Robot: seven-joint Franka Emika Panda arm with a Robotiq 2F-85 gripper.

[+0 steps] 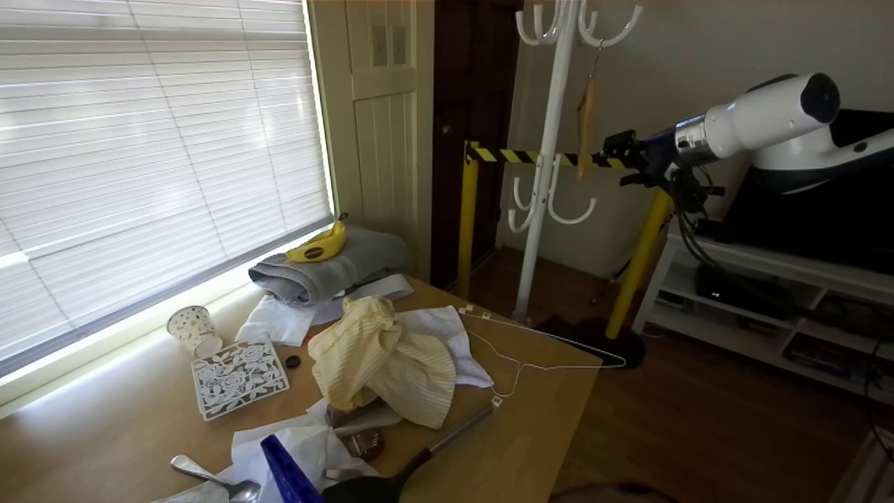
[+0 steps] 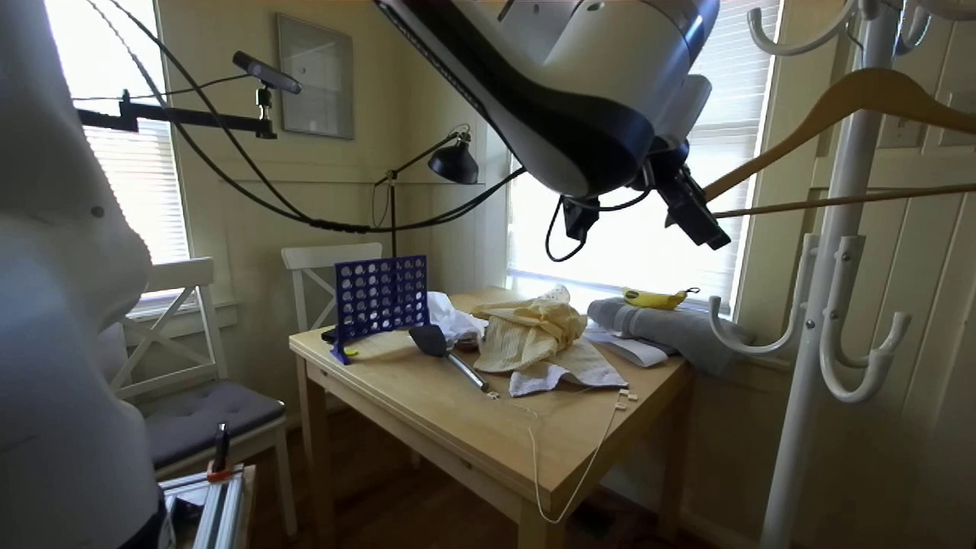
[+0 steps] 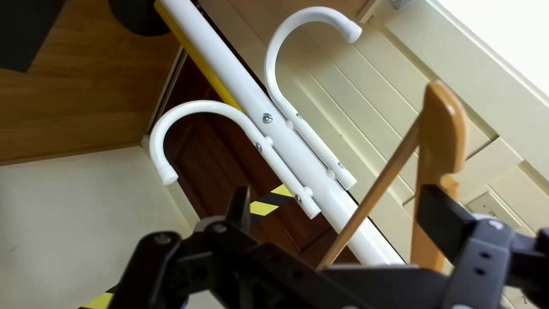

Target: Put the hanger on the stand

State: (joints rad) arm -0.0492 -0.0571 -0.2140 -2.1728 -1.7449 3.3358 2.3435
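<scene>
End effector [image 3: 332,199] spread, fingers [image 3: 444,221] well apart; in the wrist view the hanger [image 2: 877,88] shows between them, contact with either finger uncertain. Hanger hangs by its hook from an upper arm of the stand [image 1: 554,98]. Lower arms curve out further down the pole; striped tape [image 1: 513,156] and a yellow post [image 1: 466,227] behind. Below: worktop [image 1: 552,419] bearing crumpled yellow cloth [image 1: 391,360], spatula [image 2: 429,341], upright blue grid [image 2: 381,299], grey towel [image 1: 377,251] under a banana-shaped pouch [image 1: 323,244].

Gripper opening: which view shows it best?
The wrist view: it shows the gripper close up, its fingers spread wide apart. Both exterior views show it smaller, with dark fingers that look parted too.
</scene>
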